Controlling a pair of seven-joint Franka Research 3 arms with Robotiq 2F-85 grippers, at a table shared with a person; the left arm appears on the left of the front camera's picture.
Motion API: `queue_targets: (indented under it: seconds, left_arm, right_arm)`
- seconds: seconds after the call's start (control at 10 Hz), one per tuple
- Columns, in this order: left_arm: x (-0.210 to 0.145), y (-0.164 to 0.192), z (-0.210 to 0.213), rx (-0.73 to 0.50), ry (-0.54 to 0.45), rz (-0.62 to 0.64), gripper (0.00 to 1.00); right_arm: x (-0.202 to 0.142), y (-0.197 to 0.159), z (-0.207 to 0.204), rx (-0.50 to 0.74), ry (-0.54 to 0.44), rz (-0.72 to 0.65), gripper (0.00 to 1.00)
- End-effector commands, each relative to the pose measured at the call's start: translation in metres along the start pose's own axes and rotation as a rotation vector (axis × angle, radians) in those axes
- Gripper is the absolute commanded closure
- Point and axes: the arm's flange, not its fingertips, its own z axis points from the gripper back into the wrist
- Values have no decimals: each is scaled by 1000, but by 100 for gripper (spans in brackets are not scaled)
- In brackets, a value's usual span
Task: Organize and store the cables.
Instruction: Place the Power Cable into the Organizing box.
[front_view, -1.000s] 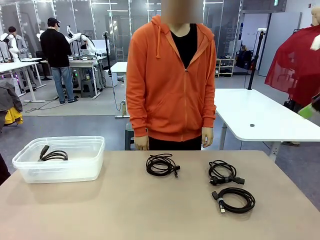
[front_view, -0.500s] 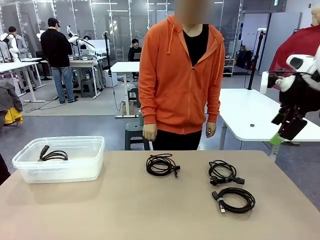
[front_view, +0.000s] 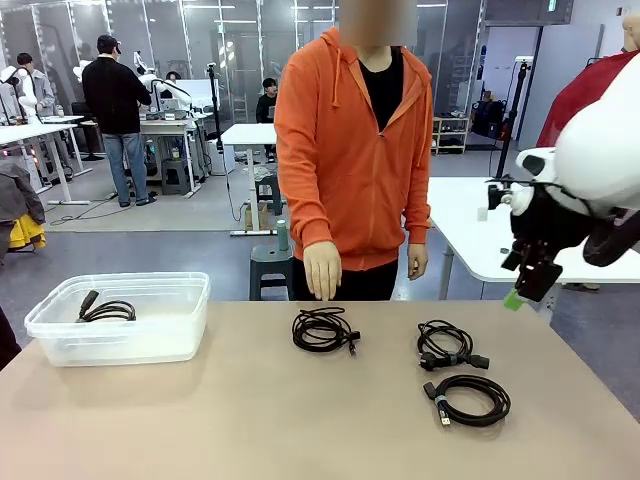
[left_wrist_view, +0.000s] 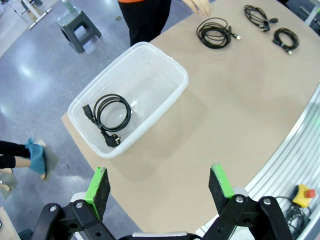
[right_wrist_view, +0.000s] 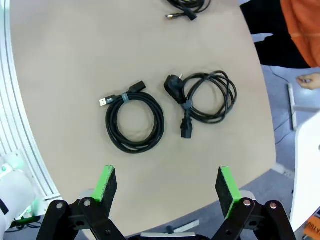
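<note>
Finding: three cables lie loose on the table (front_view: 250, 420). The middle coil (front_view: 323, 329) is near the far edge. The plug-ended coil (right_wrist_view: 205, 102) and the USB coil (right_wrist_view: 134, 122) sit just beside each other on the robot's right. A fourth, the stored coil (left_wrist_view: 111, 114), lies flat inside the clear bin (left_wrist_view: 176, 95) on the left.

Grippers: the left gripper (left_wrist_view: 158, 168) hangs high over the bin's near corner, fingers spread and empty. The right gripper (right_wrist_view: 166, 169) hangs above the right-hand pair, likewise spread and empty.

Handling, as judged: the cords look light and limp, and a single strand lifted alone would likely unwind the coil. Hold is best taken across the whole bundle (the USB coil shows a tie near its plug). Plug ends are stiffer and will dangle.

Surface: flat, matte tan, so the coils lie low and the fingers must reach right down to it.

Room: open workshop with white tables and people at distant benches. A person in an orange hoodie stands at the far edge, one hand (front_view: 322, 270) near the middle coil.
</note>
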Motion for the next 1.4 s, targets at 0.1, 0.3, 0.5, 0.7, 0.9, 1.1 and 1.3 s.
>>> queue_targets:
  seconds: [0.1, 0.3, 0.5, 0.7, 0.9, 1.1, 1.3]
  left_arm:
    - [1, -1, 0, -3, -4, -3, 0]
    - [1, -1, 0, -3, -4, -3, 0]
    - [1, -1, 0, -3, -4, -3, 0]
    - [1, -1, 0, -3, -4, -3, 0]
    - [1, -1, 0, -3, -4, -3, 0]
    - [1, -1, 0, -3, -4, -3, 0]
    - [1, -1, 0, -3, -4, -3, 0]
  right_arm:
    - [24, -32, -35, 51, 14, 155, 0]
    - [30, -36, -49, 74, 65, 230, 0]
    - [31, -26, -53, 74, 46, 180, 0]
    - [31, -26, -53, 74, 46, 180, 0]
    - [34, -31, -54, 69, 62, 186, 0]
    - [38, -52, -83, 78, 117, 169, 0]
    - [40, -65, -106, 56, 134, 146, 0]
